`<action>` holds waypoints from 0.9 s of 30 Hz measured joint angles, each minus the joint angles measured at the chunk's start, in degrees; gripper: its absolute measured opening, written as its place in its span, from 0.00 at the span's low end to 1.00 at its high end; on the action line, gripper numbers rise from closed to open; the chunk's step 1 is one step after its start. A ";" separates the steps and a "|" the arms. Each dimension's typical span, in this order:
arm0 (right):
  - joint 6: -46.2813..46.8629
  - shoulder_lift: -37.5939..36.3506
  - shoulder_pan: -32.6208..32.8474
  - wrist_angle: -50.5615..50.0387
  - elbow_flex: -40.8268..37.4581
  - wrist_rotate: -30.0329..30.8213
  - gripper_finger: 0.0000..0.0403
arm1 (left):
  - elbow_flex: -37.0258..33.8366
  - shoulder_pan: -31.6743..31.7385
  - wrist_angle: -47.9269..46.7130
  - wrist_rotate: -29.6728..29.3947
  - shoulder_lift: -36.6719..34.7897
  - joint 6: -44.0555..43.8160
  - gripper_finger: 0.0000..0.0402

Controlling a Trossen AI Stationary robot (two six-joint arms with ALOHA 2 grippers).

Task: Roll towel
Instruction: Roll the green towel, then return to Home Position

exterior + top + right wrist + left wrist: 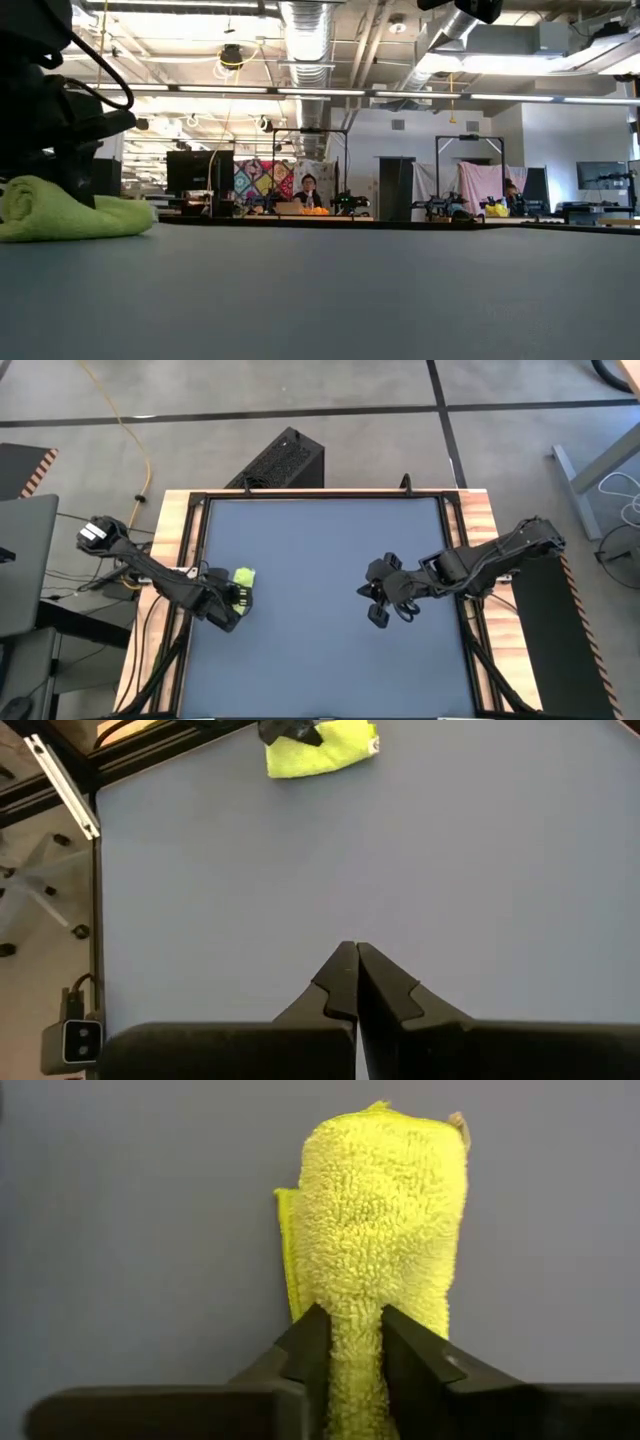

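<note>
The lime yellow-green towel (244,578) lies bunched and rolled up near the table's left edge. It also shows in the low view (70,212), in the left wrist view (380,1230) and far off in the right wrist view (318,750). My left gripper (236,598) is nearly shut on the towel's near end. My right gripper (378,612) is shut and empty over the table's right half, above the tabletop (352,955). My left gripper pinches the rolled towel's near end (355,1342) between its two fingers (310,1342), with several layers bunched in the gap. The fingers lie along the roll, coming from the table's left side. The rest of the towel lies on the tabletop.
The dark blue-grey tabletop (320,550) has a wooden frame (170,520) with black rails around it. A black box (280,460) stands beyond the far edge. People sit far off in the room (308,190).
</note>
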 joint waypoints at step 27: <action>0.90 -0.33 0.04 0.46 0.00 -3.79 0.05 | 0.09 6.29 -6.63 4.19 -18.17 9.85 0.47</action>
